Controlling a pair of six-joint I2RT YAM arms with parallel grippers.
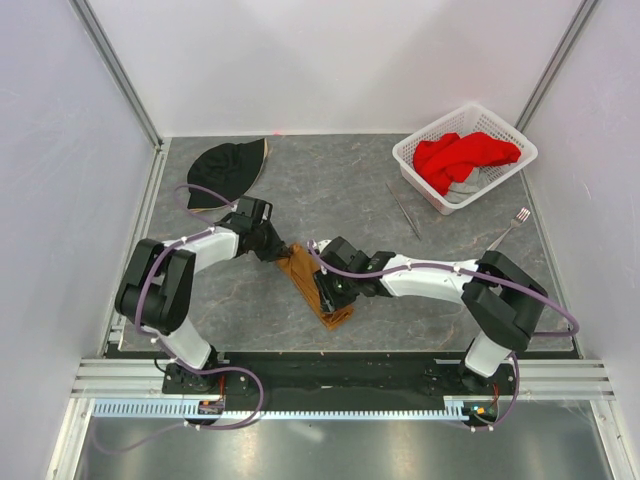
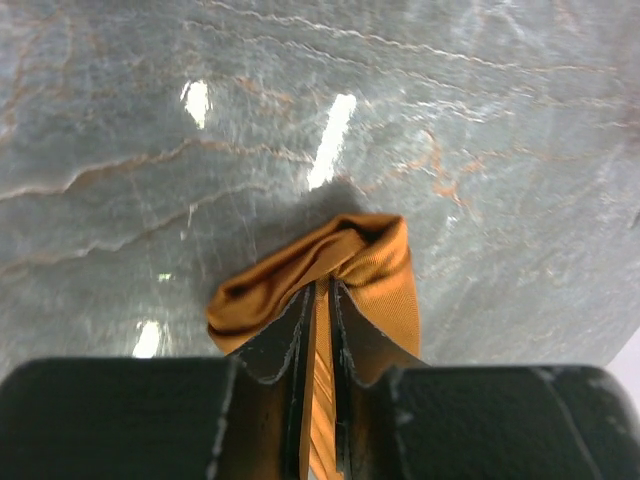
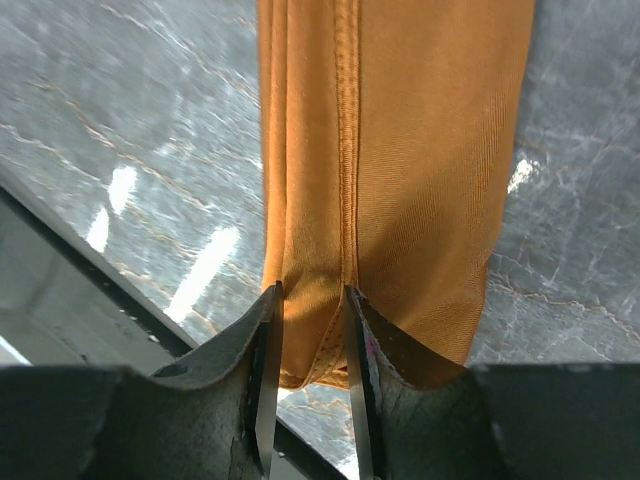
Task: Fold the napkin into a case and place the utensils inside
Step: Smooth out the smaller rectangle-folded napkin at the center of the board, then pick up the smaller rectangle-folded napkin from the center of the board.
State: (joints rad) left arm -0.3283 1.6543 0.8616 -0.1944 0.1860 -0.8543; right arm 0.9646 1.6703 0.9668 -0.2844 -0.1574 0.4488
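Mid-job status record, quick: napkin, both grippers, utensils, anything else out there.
napkin: folded into a narrow strip, lying diagonally mid-table
left gripper: shut on the napkin's far end
right gripper: part open around the napkin's near end
fork: on the table at right, outside the napkin
knife: on the table left of the basket, outside the napkin
basket: far right, red cloth inside
black hat: far left

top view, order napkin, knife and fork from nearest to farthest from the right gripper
1. napkin: between the right gripper fingers, mid-scene.
2. knife: farther back, to the right.
3. fork: far right side.
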